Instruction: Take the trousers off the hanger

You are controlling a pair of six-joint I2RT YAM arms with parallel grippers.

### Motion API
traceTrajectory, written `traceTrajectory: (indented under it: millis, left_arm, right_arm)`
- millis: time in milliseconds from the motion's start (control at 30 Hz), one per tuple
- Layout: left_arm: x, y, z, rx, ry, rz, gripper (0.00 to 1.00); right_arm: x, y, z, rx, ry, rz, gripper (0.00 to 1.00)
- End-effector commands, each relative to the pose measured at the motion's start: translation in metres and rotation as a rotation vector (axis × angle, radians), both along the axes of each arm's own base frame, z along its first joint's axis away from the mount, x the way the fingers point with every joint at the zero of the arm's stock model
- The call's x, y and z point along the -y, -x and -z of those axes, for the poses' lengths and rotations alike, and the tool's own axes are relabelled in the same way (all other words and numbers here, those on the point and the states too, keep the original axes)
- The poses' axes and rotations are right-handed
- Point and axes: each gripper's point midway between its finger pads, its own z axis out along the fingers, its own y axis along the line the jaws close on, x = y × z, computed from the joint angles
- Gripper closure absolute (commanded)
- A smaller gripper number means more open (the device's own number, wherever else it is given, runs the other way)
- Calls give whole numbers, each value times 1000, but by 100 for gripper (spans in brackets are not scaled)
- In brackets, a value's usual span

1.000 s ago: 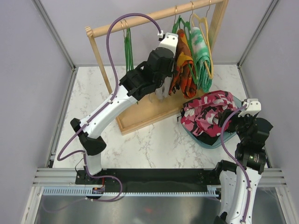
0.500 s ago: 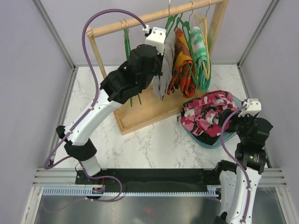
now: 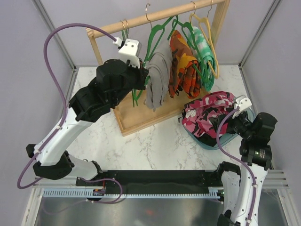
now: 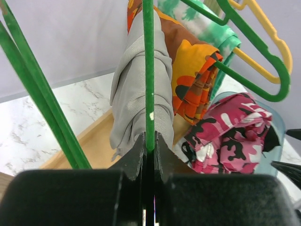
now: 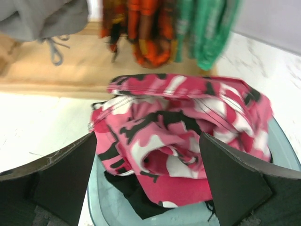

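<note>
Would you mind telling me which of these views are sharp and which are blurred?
Top external: evenly lit and sharp throughout. Left wrist: green hanger and grey trousers crisp, the left hand a dark, soft foreground mass. Right wrist: blurred in part, the camouflage trousers mostly clear.

Grey trousers (image 4: 129,94) draped over green hanger (image 4: 148,56); camouflage pair (image 3: 209,115) crumpled

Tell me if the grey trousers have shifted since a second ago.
Yes: the grey trousers slid left along the wooden rail, away from the orange-patterned trousers.
</note>
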Motion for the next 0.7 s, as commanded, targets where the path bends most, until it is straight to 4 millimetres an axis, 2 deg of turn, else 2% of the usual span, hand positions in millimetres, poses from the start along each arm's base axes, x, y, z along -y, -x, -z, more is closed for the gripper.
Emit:
traceTrajectory:
  millis: [0,133,167,200,233,300,400,467,500,567,667]
  left_arm:
    - [-2,19,-43,52,227,57,98]
    - [-9,34,-38,27,263,98,98]
    - [-10,37,-38,19,276,100,98]
    - [-9,37,-30,4,267,101,98]
    - [-12,41,-31,1,285,108,98]
    - [-12,42,-22,-17,279,107,98]
    - [-11,44,-13,-40,285,112,98]
    - [-10,45,-8,-57,290,115,98]
    - [-10,46,-8,-57,295,116,98]
    - [-10,47,-7,-64,303,115,98]
    - [-9,46,-3,-72,308,113,98]
  right_arm:
    - [-35,15,-16,63,52,-291,2]
    - [-53,30,-9,48,67,-471,2]
    - [-55,31,-14,113,138,-528,2]
    - [-58,34,-13,117,145,-556,2]
    - [-60,38,-7,84,133,-583,2]
    - [-62,38,-11,127,190,-634,2]
    - [-67,34,-10,86,198,-681,2]
    - [-79,31,-8,62,207,-743,4]
    - [-79,26,-1,9,211,-729,4]
    - [-98,25,-1,23,248,-793,4]
    - [-120,13,-4,40,324,-787,4]
